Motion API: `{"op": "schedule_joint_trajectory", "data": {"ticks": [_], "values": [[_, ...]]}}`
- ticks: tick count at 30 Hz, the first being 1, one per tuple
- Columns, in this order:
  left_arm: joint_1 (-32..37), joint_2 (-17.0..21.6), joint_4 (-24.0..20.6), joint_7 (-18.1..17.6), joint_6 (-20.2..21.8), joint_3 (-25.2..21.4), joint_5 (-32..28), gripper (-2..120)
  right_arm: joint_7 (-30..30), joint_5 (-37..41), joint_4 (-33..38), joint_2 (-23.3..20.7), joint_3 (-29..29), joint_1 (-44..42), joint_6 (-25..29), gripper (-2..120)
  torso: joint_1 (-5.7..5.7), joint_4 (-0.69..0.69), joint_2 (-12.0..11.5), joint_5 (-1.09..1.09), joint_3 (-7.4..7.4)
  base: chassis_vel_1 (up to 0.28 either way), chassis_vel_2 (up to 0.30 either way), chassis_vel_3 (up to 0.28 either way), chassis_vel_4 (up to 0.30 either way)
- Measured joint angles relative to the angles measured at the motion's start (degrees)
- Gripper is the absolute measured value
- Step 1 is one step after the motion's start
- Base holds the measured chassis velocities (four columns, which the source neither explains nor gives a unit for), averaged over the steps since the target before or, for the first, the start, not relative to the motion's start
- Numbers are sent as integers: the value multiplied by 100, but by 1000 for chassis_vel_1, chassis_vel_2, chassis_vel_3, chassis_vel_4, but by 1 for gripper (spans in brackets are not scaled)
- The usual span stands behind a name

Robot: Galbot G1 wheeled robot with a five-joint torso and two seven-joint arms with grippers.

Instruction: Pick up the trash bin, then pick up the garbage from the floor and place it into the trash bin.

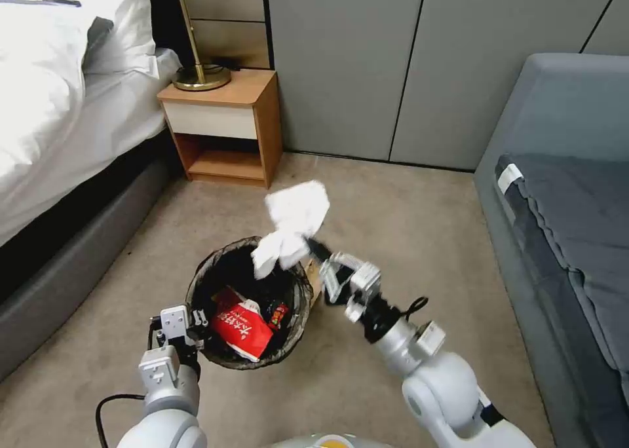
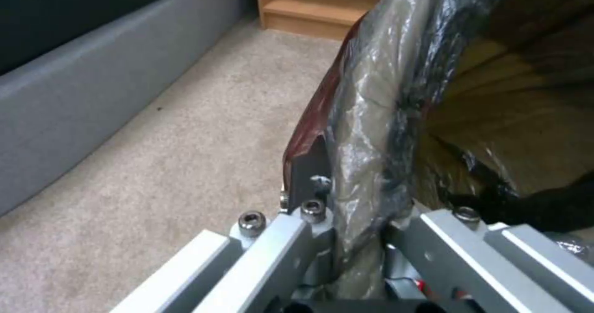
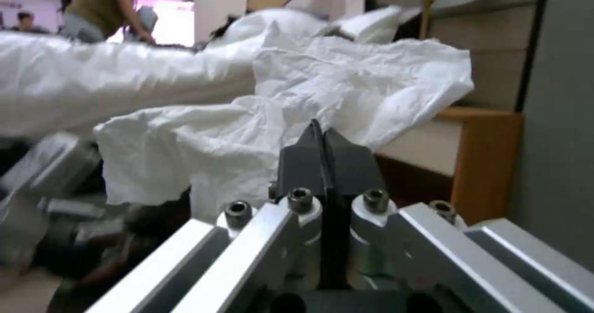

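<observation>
left pincer clamped on bag-lined trash bin rim, right pincer pinching crumpled white paper over it, red carton inside, nightstand and bed nearby

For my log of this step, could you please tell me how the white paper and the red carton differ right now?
The white paper hangs above the bin, pinched by the right gripper; the red carton already lies inside it. The paper is plain white and crumpled; the carton is red with white print and looks flatter. Both are litter at the same bag-lined bin, whose rim the left gripper clamps.
</observation>
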Motion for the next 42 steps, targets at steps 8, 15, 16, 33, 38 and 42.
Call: {"op": "schedule_joint_trajectory", "data": {"ticks": [8, 15, 16, 33, 38, 42], "values": [[13, -36, -17, 2, -1, 74, 76, 0, 27, -258, -594, 5, -493, 30, 22, 0, 0, 0, 0, -1, 0, 0, 0, 0, 0], [71, -35, -116, 2, -1, 93, 82, 0, 73, -286, -912, 70, -629, 122, -70, 0, 0, 0, 0, -1, 0, 0, 0, 0, 0], [88, -35, -143, 2, -1, 110, 88, 0, 87, -285, -967, 80, -644, 156, -108, 0, 0, 0, 0, -1, 0, 0, 0, 0, 0], [221, -76, -304, 4, -18, 260, 225, 0, 410, -376, -1178, 120, -848, 259, -601, 48, 0, 0, 0, -1, 0, 0, 0, 0, 0], [221, -77, -328, 4, -18, 261, 225, 0, 497, -397, -1126, 107, -836, 247, -703, 61, 0, 0, 0, -1, 0, 0, 0, 0, 0], [222, -80, -333, 5, -18, 266, 226, 0, 543, -434, -1100, 111, -822, 227, -738, 76, 0, 0, 0, -1, 0, 0, 0, 0, 0]]}}
